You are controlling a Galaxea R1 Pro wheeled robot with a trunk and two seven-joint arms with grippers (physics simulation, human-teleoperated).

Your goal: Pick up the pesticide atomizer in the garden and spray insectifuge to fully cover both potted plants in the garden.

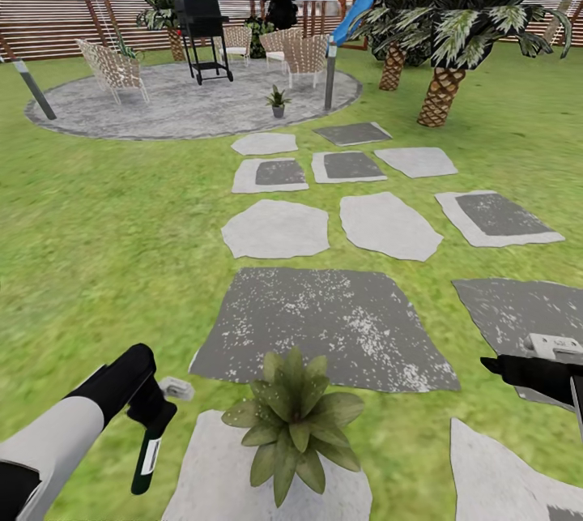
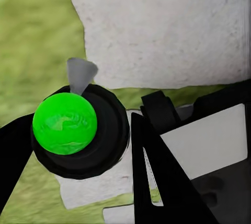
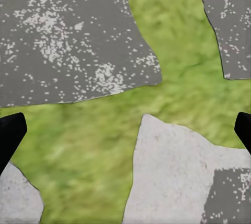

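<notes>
head view first: we see our left gripper (image 1: 152, 416) low at the left, clenched around the slim dark green-black pesticide atomizer (image 1: 146, 456) with its white label. the bottle hangs down below the fingers, and its whitish trigger head (image 1: 176, 388) points toward the near potted plant (image 1: 291, 416) — a small rosette of pointed green leaves standing on a pale grey stepping stone (image 1: 210, 472) just beside the bottle. our right gripper (image 1: 506, 367) reaches in from the right edge over a dark speckled stone slab (image 1: 518, 310); in the right wrist view its two black fingertips (image 3: 10, 132) sit far apart at the frame's sides, so it is released, with green lawn (image 3: 172, 98) and stones beneath. the left wrist view shows the atomizer's round black body end-on, with a bright green disc (image 2: 65, 123) at its centre, and black fingers (image 2: 157, 177) against it. further off, a second small plant in a grey pot (image 1: 278, 100) stands on the round grey paved patio (image 1: 186, 104), near wicker chairs (image 1: 113, 67) and a black grill (image 1: 202, 31) — a wooden slat fence (image 1: 48, 23) behind.
</notes>
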